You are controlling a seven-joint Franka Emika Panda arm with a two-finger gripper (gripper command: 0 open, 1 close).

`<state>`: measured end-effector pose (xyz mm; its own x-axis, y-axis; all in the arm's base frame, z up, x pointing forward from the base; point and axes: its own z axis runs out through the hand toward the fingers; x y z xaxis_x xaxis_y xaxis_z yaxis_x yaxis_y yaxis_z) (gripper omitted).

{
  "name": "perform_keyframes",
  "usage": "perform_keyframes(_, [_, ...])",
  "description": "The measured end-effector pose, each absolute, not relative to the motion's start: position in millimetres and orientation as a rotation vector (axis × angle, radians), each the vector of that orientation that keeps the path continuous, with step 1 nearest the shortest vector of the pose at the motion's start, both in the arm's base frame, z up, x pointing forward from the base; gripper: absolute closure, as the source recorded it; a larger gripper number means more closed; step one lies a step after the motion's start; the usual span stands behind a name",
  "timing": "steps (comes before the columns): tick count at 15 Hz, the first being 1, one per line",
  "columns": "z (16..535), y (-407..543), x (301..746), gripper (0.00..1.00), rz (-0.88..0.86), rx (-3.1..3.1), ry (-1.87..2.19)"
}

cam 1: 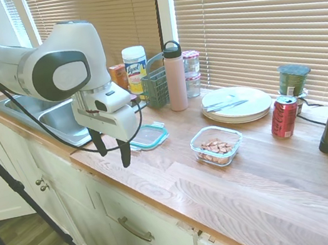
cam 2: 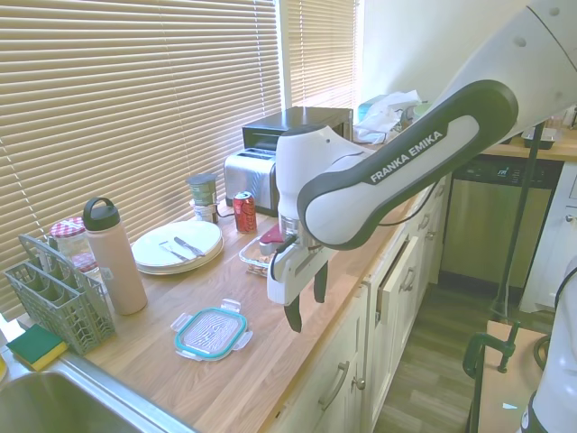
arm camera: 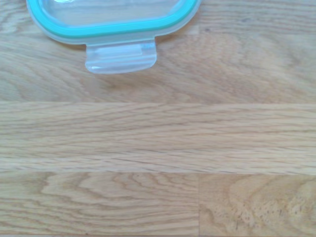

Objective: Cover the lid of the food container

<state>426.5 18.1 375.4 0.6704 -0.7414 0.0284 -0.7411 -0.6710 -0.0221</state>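
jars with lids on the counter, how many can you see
3. Two small red-lidded jars are stacked, the lower one beneath, behind the pink bottle by the blinds. The dark-lidded green jar stands behind the soda can. The arm could hide more.

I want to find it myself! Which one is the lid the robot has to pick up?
Look along the wooden counter from the sink toward the pink bottle. Just in front of the gray cutlery basket a flat clear lid lies by itself on the wood. It is the only thing with a teal-green rim, and it is much smaller than the round white plates.
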Motion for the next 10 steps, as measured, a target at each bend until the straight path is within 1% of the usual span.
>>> perform_keyframes(5, [370, 14, 428, 0.0, -0.034, -2.867, 1.262])
perform_keyframes(10, [377, 34, 440, 0.0, -0.063, -2.886, 1.22])
